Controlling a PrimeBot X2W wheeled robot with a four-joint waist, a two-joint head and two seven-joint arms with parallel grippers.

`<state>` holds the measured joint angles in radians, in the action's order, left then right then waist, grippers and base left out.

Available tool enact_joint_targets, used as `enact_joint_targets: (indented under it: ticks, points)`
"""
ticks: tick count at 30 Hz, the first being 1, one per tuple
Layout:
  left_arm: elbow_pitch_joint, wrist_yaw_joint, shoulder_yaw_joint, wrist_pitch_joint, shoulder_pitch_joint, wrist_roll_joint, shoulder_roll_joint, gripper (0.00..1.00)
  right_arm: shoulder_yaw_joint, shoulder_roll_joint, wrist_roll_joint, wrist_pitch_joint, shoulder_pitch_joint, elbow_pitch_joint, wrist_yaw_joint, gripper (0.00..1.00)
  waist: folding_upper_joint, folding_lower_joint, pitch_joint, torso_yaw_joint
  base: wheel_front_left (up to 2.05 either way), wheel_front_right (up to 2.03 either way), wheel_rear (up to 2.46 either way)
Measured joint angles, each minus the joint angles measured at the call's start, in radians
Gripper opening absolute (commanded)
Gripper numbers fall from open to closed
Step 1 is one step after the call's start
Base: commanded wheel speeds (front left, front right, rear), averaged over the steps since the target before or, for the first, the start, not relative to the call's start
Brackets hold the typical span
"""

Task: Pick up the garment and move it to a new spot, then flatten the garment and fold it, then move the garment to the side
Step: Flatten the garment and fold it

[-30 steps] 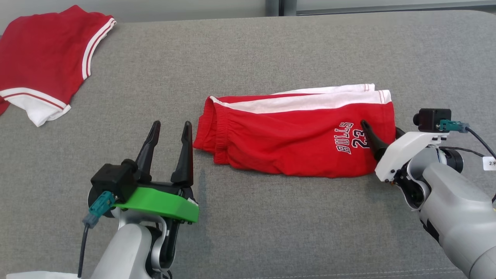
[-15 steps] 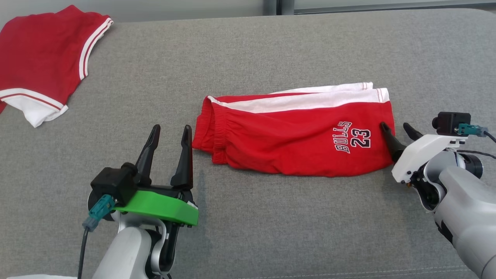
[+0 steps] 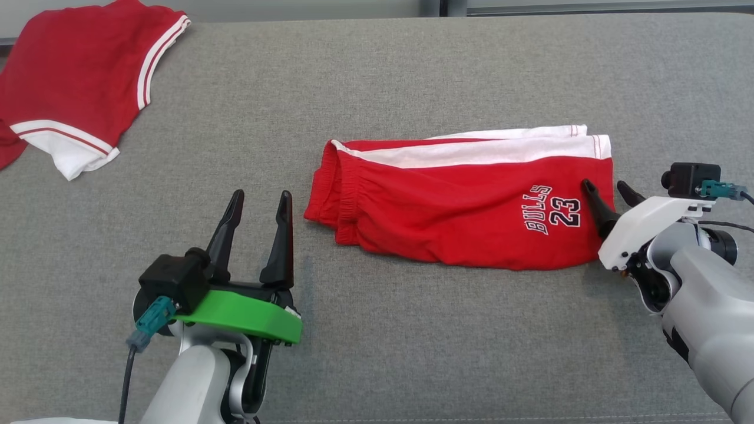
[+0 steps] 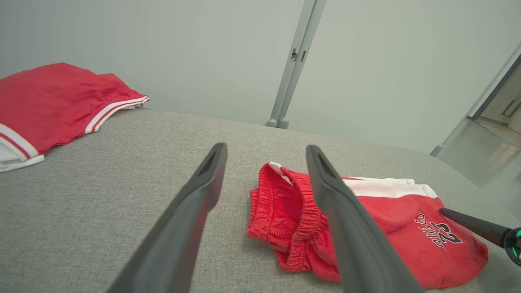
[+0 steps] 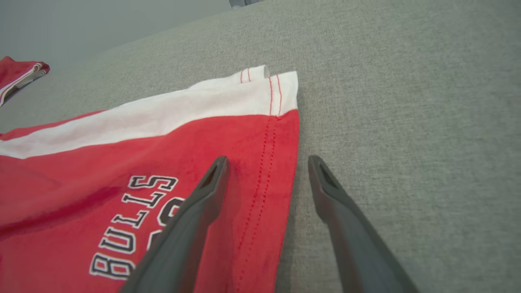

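The garment (image 3: 453, 206), red shorts with a white side stripe and "BULLS 23" lettering, lies folded flat on the grey padded surface (image 3: 412, 70). Its elastic waistband (image 4: 285, 219) faces left and its hem (image 5: 281, 134) faces right. My right gripper (image 3: 605, 188) stands open over the hem's right edge, one finger above the red cloth and the other above bare surface, holding nothing. My left gripper (image 3: 259, 197) is open and empty a short way left of the waistband. In the left wrist view the waistband lies just beyond my left gripper (image 4: 264, 150).
A second red garment (image 3: 70, 100) with white trim lies at the far left corner of the grey surface. A pale wall with a grey post (image 4: 293, 65) stands behind the surface in the left wrist view.
My right gripper has drawn back to the right, off the lettering to the hem edge. The head camera has shifted a little, so everything sits slightly right. The left arm is still.
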<state>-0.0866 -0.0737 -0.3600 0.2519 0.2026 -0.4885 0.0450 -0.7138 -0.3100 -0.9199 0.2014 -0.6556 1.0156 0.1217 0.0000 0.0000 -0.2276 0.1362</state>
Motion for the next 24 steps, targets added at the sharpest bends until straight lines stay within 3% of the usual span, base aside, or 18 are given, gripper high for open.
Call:
enact_joint_targets:
  ticks: [8, 10, 14, 24]
  points:
    - [0.0, 0.0, 0.012, 0.0, -0.021, 0.002, 0.003, 1.0, -0.009, -0.005, 0.044, 0.029, -0.031, -0.007, -0.01, 1.0, 0.0, 0.0, 0.022, -0.014, 0.0, 0.0, 0.0]
    - [0.001, 0.0, 0.021, 0.0, -0.04, 0.005, 0.003, 1.0, -0.009, -0.019, 0.095, 0.049, -0.061, -0.046, -0.046, 1.0, 0.0, 0.0, 0.042, -0.04, 0.0, 0.0, 0.0]
    - [0.001, -0.001, 0.037, 0.0, -0.054, 0.009, 0.005, 1.0, -0.005, -0.023, 0.135, 0.05, -0.063, -0.095, -0.073, 1.0, 0.0, 0.0, 0.059, -0.065, 0.0, 0.0, 0.0]
    - [0.019, -0.015, 0.086, 0.0, -0.099, 0.02, 0.006, 1.0, 0.134, -0.019, 0.26, 0.05, -0.056, -0.418, -0.187, 1.0, 0.0, 0.0, 0.101, -0.124, 0.0, 0.0, 0.0]
